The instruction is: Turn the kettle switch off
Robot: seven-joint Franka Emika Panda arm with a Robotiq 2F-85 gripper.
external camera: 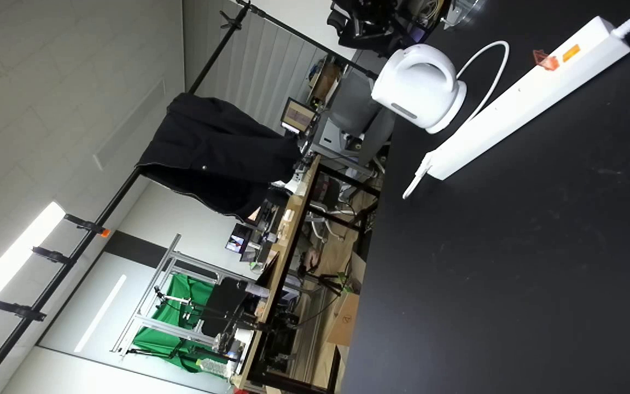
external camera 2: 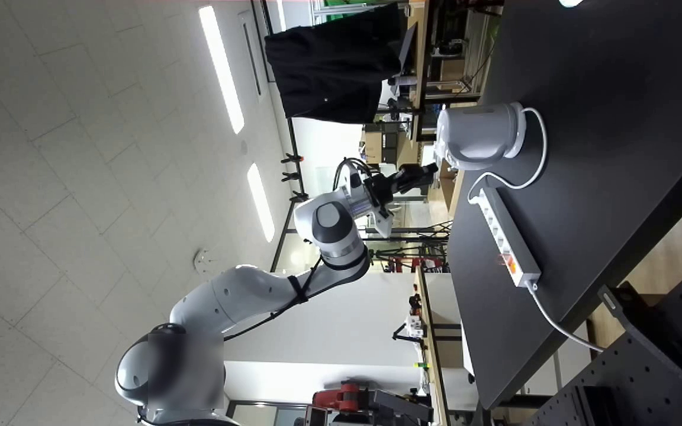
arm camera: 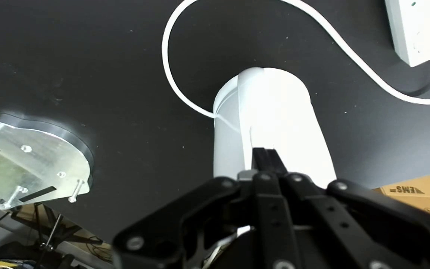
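Observation:
The white kettle (external camera: 413, 87) stands on the dark table with its white cord attached. It also shows in an exterior view (external camera 2: 476, 133) and in the wrist view (arm camera: 282, 101), where its top is washed out by glare. Both exterior pictures are turned sideways. I cannot make out the kettle's switch. My gripper (external camera 2: 433, 170) is above the kettle, near its handle side, with a small gap seeming to show. In the wrist view the gripper's fingertips (arm camera: 269, 151) are together with nothing visible between them, and they overlap the kettle and hide part of it.
A long white power strip (external camera: 523, 104) with an orange-red mark lies beside the kettle. It also shows in an exterior view (external camera 2: 504, 236). The cord (arm camera: 170, 63) loops over the dark table (external camera: 484, 284). A clear bolted plate (arm camera: 39, 160) is at the table edge.

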